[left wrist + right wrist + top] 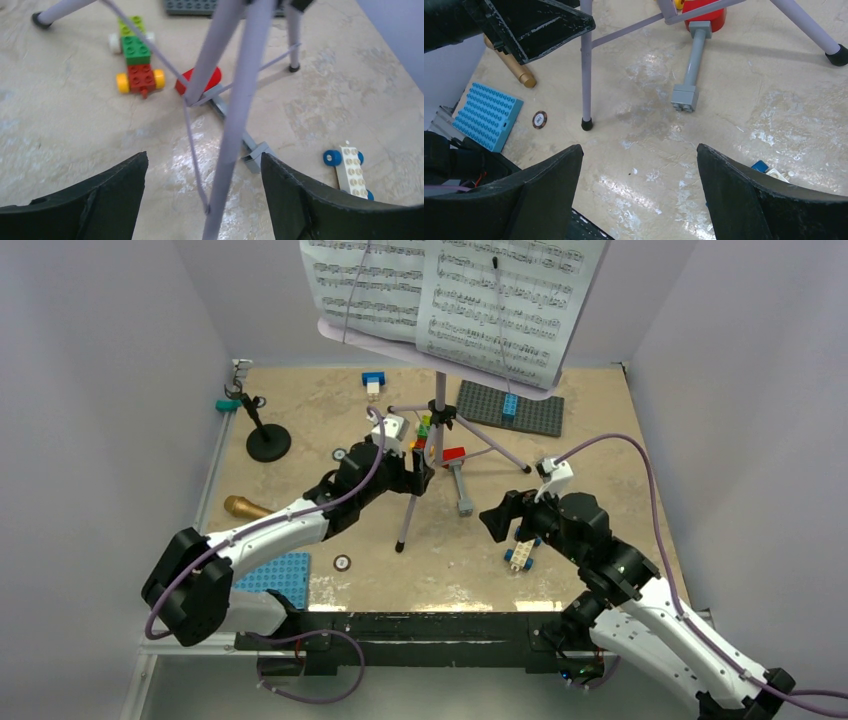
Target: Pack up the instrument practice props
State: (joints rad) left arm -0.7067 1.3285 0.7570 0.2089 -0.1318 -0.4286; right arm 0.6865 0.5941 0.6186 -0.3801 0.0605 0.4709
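Gold microphone lies at the far left, beside the left forearm, with the black mic stand upright behind it. The left gripper is spread wide around the near leg of the lavender music stand, touching neither finger. Sheet-music pages rest on its desk. The right gripper, fingers apart and empty, hovers right of that leg.
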